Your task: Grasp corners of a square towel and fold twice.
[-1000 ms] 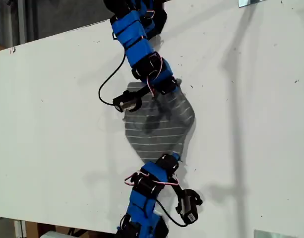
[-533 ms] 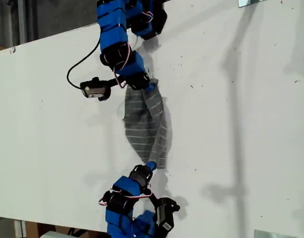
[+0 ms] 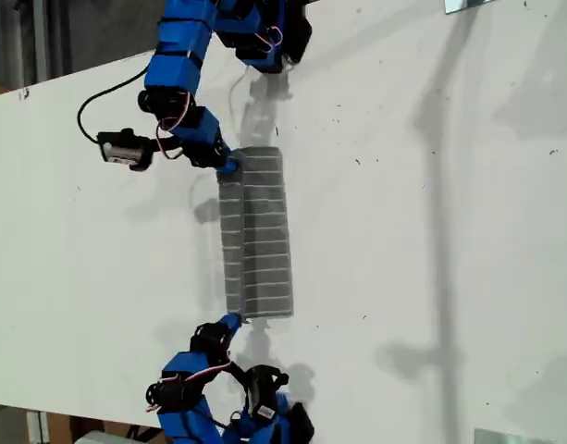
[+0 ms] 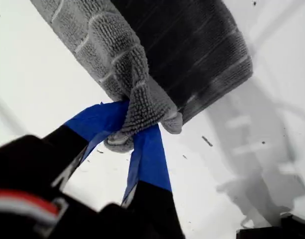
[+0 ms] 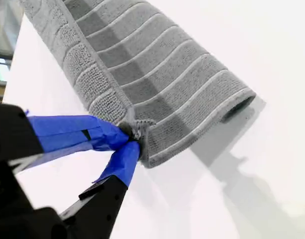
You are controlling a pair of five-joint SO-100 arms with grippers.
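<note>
The towel (image 3: 257, 236) is a grey striped cloth doubled over into a long narrow strip, stretched between my two grippers near the middle of the white table (image 3: 431, 231). My first gripper (image 3: 229, 321) is at the strip's near end, low in the exterior view. It is shut on bunched corners (image 4: 142, 112) of the towel (image 4: 192, 50), whose dark underside shows. My second gripper (image 3: 228, 165) is at the far end, shut on the corners (image 5: 137, 127) of the towel (image 5: 157, 64). The cloth's folded side lies toward the exterior view's right and casts a shadow beneath.
The table's edge (image 3: 80, 79) slants across the exterior view's upper left. A shiny plate (image 3: 468, 5) sits at that view's top right and another (image 3: 514, 435) at its bottom right. Both arms' bases stand at the table's far and near edges.
Both grippers have swung toward the exterior view's left, carrying the towel corners. The cloth went from a loose bulging shape to a straight, narrow folded strip.
</note>
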